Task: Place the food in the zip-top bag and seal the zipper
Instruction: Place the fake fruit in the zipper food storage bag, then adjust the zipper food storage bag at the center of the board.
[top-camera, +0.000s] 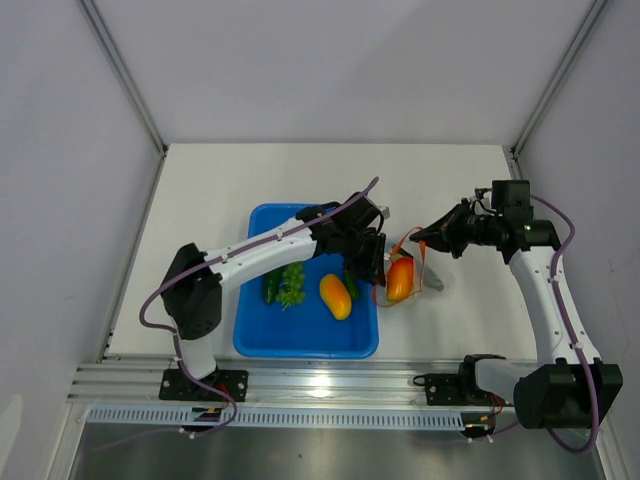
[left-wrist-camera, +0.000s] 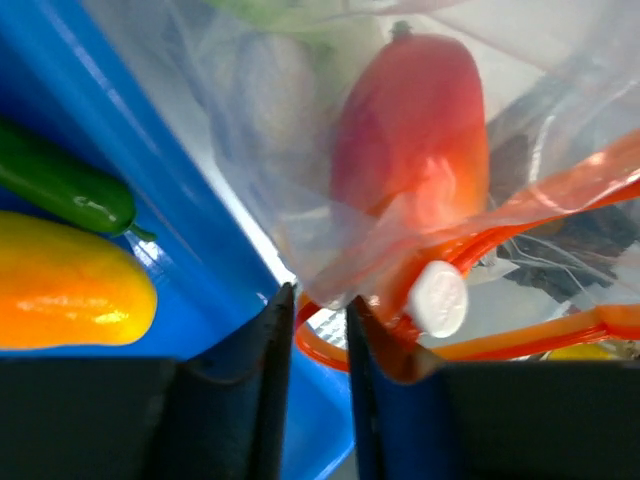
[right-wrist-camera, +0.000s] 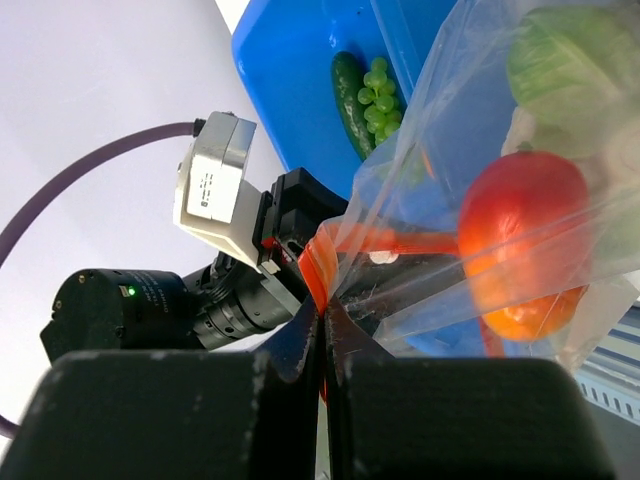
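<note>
The zip-top bag (top-camera: 408, 262) hangs between my two grippers beside the blue tray. My right gripper (top-camera: 425, 240) (right-wrist-camera: 325, 310) is shut on the orange-red zipper (right-wrist-camera: 345, 250) at one end of the mouth. My left gripper (top-camera: 375, 262) (left-wrist-camera: 318, 300) pinches the bag's other edge, its jaws a narrow gap apart with the zipper (left-wrist-camera: 560, 190) running through. Inside the bag are a red-orange fruit (left-wrist-camera: 410, 130) (right-wrist-camera: 525, 240), white-green cauliflower (right-wrist-camera: 570, 60) and a grey fish (top-camera: 436, 283). An orange-yellow fruit (top-camera: 336, 296) (left-wrist-camera: 70, 290), dark green cucumber (top-camera: 271, 288) (left-wrist-camera: 65, 190) and bunch of green grapes (top-camera: 292, 282) (right-wrist-camera: 380, 90) lie in the tray.
The blue tray (top-camera: 300, 340) sits left of centre, its right wall directly under the left gripper. A white round button (left-wrist-camera: 438, 298) sits on the zipper strip. Metal rails run along the table's near edge (top-camera: 330, 380).
</note>
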